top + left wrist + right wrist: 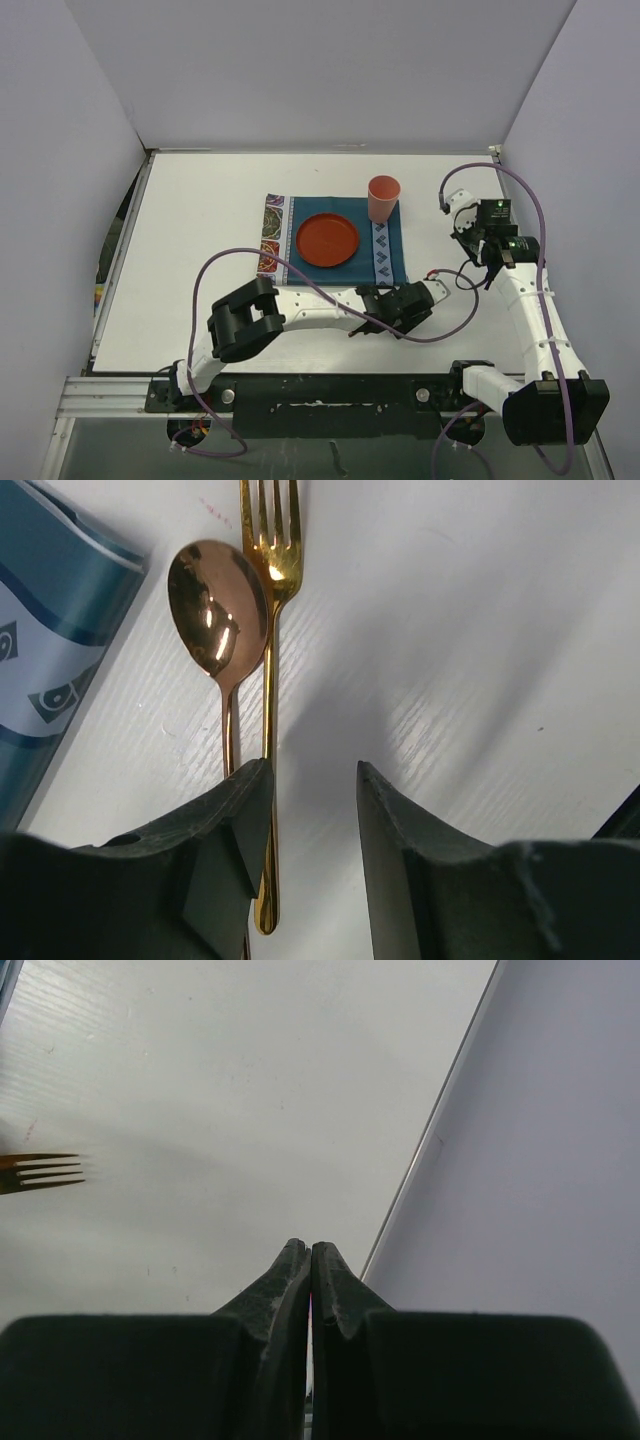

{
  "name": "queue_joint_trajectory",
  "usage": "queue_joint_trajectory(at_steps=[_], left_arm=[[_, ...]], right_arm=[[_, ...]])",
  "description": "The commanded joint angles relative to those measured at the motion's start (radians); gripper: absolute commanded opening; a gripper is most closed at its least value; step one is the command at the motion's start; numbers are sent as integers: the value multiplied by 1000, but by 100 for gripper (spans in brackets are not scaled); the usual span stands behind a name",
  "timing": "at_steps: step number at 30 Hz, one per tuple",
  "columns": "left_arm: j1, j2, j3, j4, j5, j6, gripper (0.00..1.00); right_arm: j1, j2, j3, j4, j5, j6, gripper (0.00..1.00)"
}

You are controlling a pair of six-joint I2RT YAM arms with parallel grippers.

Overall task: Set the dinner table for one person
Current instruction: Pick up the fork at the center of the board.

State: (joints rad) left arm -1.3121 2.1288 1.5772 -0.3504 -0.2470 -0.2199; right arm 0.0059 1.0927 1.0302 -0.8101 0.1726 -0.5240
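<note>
White dinner table (200, 220), teal placemat (390, 262) with plate (327, 240) and cup (383, 198).
Left gripper (312, 810) stands parted over a gold fork (272, 575) and spoon (218, 605); right gripper (310, 1255) is pressed closed.

I can read no text, brand or number in any view. The teal placemat (50, 600), just to the left of the left gripper (313, 780), carries white bands with small dark motifs and a multicoloured patterned band, not letters. The black module (495, 212) on the right wrist glows green. It may bear a marking, too small to tell.
</note>
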Motion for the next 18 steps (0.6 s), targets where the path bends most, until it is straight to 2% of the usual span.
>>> queue_joint_trajectory(at_steps=[1,18], left_arm=[[-1,25,69,51,29,39,38],[94,113,88,86,103,56,38]], right_arm=[[-6,-18,1,22,-1,-8,0],[-19,-33,-3,23,12,-71,0]])
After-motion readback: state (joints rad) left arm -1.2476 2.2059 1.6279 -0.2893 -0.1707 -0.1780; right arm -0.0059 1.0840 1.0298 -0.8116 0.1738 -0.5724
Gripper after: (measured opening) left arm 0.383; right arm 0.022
